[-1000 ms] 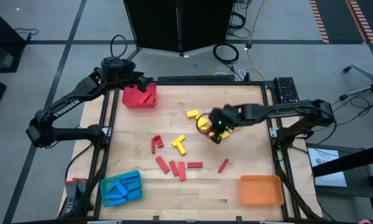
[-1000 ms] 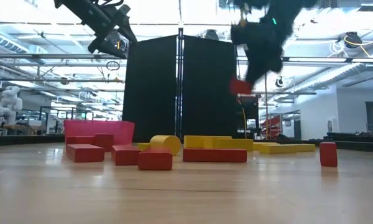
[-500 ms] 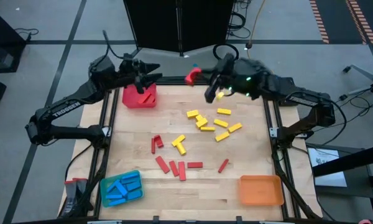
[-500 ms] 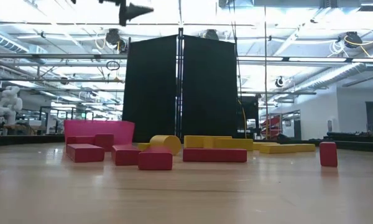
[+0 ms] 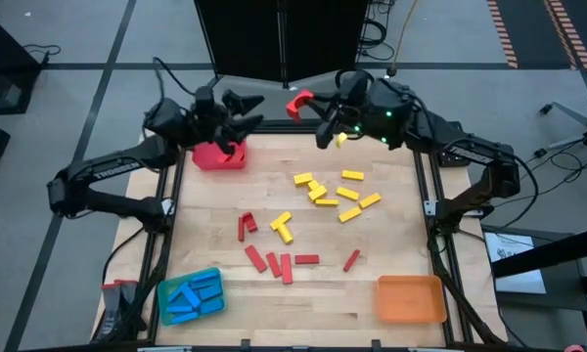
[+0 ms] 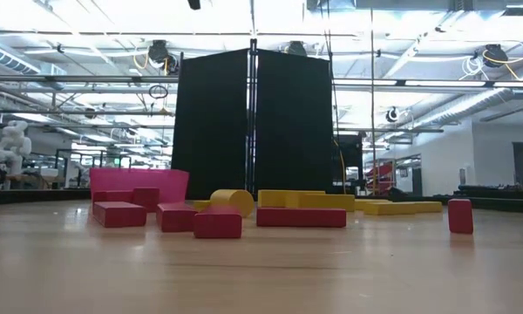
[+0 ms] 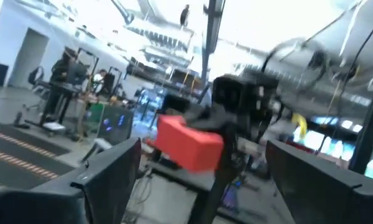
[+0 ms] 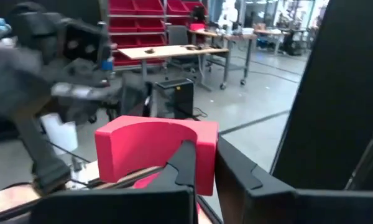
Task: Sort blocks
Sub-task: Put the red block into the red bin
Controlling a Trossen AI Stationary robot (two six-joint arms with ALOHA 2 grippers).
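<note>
My right gripper (image 5: 315,110) is shut on a red arch-shaped block (image 5: 298,102), high above the table's far edge. My left gripper (image 5: 254,110) stands open just left of that block and points at it, with the block (image 7: 189,143) ahead of its spread fingers. Below the left gripper stands the red tray (image 5: 218,154) with a red block in it. Yellow blocks (image 5: 335,194) lie loose at the table's middle right. Red blocks (image 5: 274,258) lie nearer the front. My right gripper pinches one end of the red arch block (image 8: 196,165) between its two fingers (image 8: 181,163). The fingers come level from the table's right side. The block is lifted clear, high over the far edge, and sticks out beyond the fingertips toward my left gripper.
A blue tray (image 5: 189,296) with several blue blocks stands at the front left, an orange tray (image 5: 409,298) at the front right. In the low view the red tray (image 6: 139,183) and red and yellow blocks (image 6: 301,214) line the tabletop. A dark screen stands behind the table.
My right gripper has risen from the yellow blocks with the red arch block, gone toward the far edge and left, and tipped up to level. My left gripper has tipped up from over the red tray and swung right toward the block, staying open.
</note>
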